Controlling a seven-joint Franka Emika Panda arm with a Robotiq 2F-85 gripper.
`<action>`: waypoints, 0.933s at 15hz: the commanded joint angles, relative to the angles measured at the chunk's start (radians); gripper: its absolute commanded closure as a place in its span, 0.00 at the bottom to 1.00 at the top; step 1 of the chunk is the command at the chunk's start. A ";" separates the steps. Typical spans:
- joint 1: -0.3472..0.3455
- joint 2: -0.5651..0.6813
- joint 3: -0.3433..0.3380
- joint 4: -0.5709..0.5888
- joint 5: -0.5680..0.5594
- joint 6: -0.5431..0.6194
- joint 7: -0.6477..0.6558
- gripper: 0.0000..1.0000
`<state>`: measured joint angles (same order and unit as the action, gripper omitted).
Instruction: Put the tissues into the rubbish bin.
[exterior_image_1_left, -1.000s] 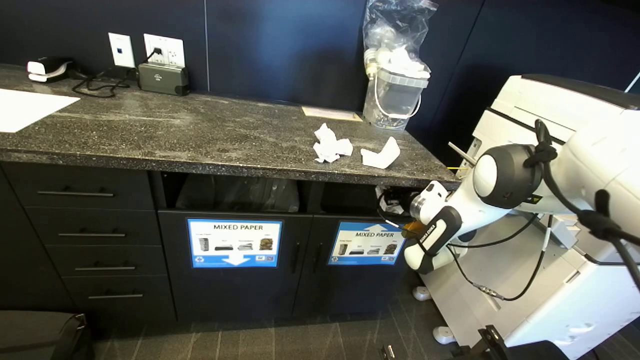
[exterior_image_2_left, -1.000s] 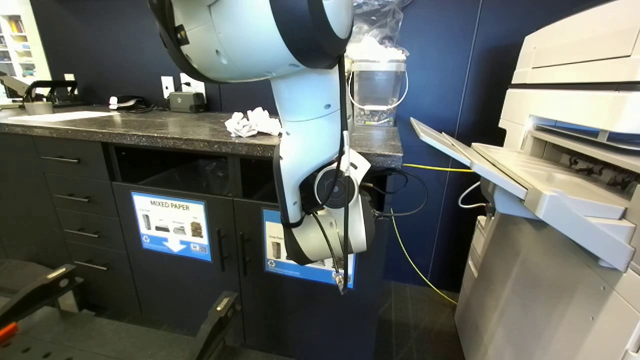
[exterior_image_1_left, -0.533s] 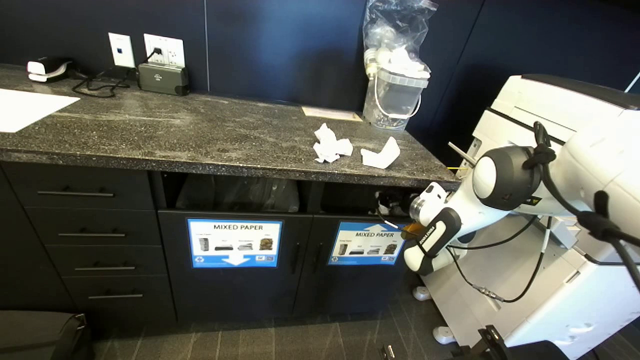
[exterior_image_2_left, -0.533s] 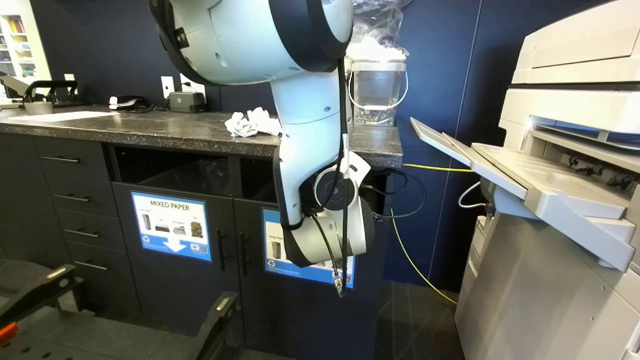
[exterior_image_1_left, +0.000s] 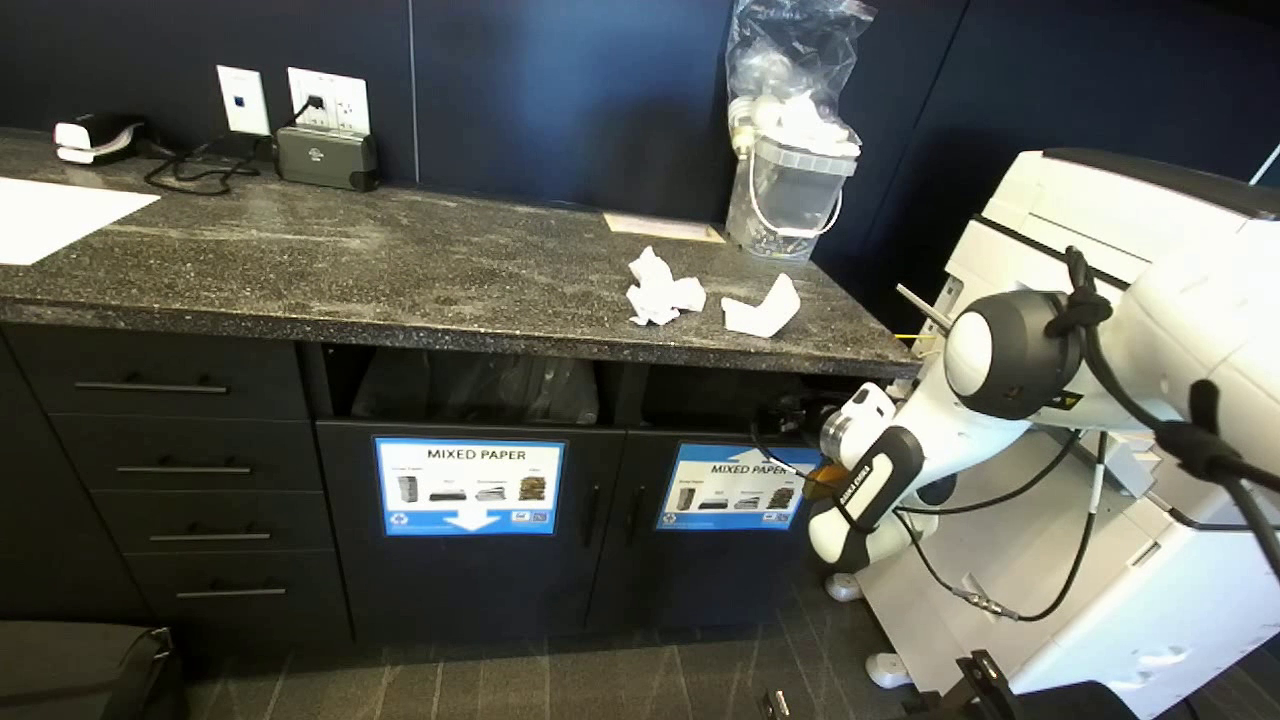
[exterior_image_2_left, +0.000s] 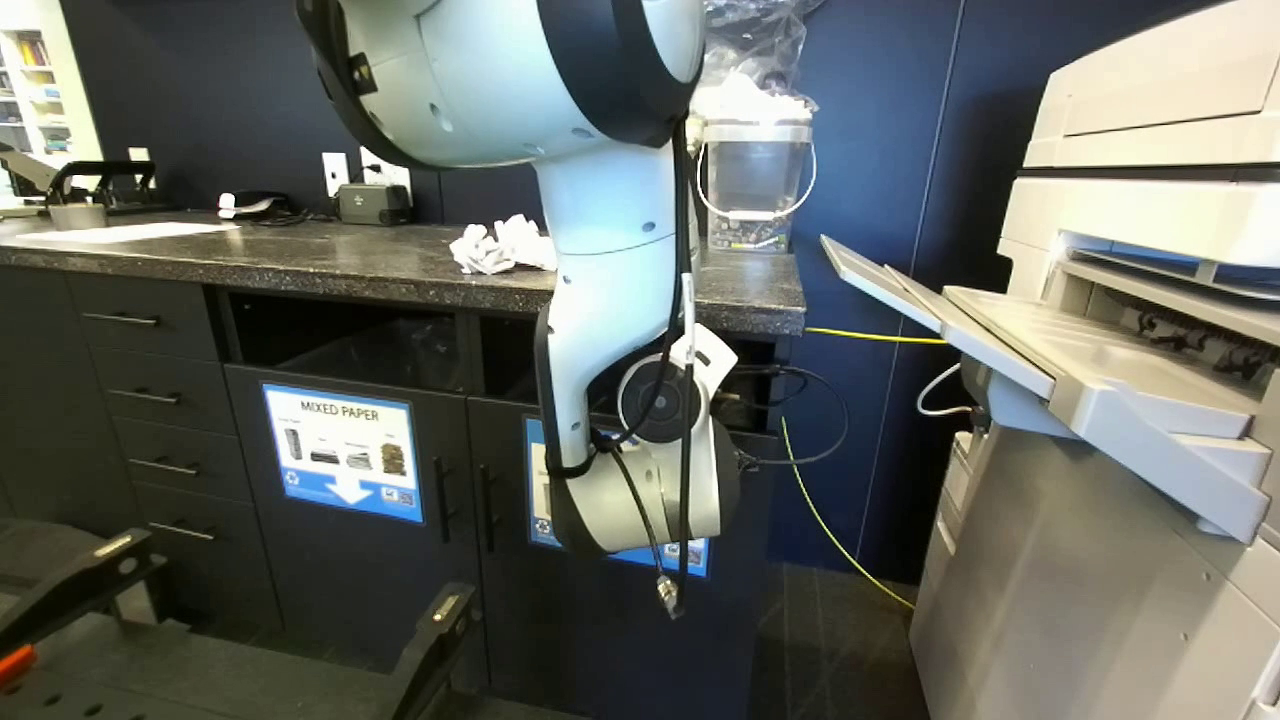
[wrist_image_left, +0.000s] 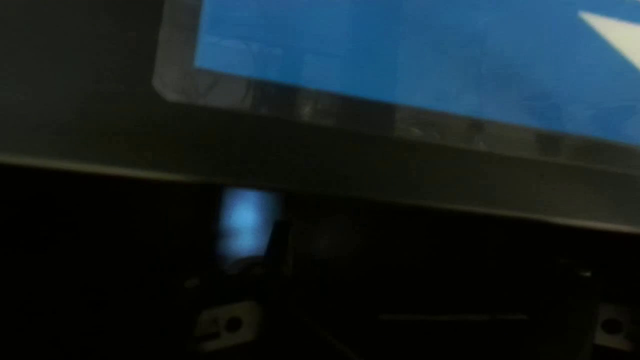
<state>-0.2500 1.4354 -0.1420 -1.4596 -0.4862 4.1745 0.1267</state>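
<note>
Jaws wide apart, apparently empty, the hand (exterior_image_1_left: 787, 413) is at the mixed-paper bin (exterior_image_1_left: 690, 555); in an exterior view, the nearer crumpled tissue (exterior_image_1_left: 764, 312) lies towards twelve o'clock on the table (exterior_image_1_left: 450, 262).

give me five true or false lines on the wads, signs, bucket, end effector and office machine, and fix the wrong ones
1. A crumpled white paper wad and a smoother white paper wad lie on the dark speckled stone countertop. True.
2. The left blue-and-white rectangular sign and the right blue-and-white rectangular sign both show upward arrows. False: the left sign's arrow points down.
3. The clear plastic bucket with a white handle stands upright on the countertop. True.
4. The black end effector is higher than the countertop. False: the end effector is lower than the countertop's front edge.
5. In both exterior views, the large white-and-grey office machine stands to the right of the countertop. True.
</note>
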 joint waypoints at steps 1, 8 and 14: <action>0.023 -0.058 -0.004 -0.142 0.069 0.078 -0.057 0.00; -0.045 -0.209 0.119 -0.345 0.172 0.070 -0.376 0.00; 0.033 -0.401 0.007 -0.634 0.236 0.029 -0.375 0.00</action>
<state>-0.2843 1.1590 -0.0501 -1.9029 -0.2882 4.2150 -0.2789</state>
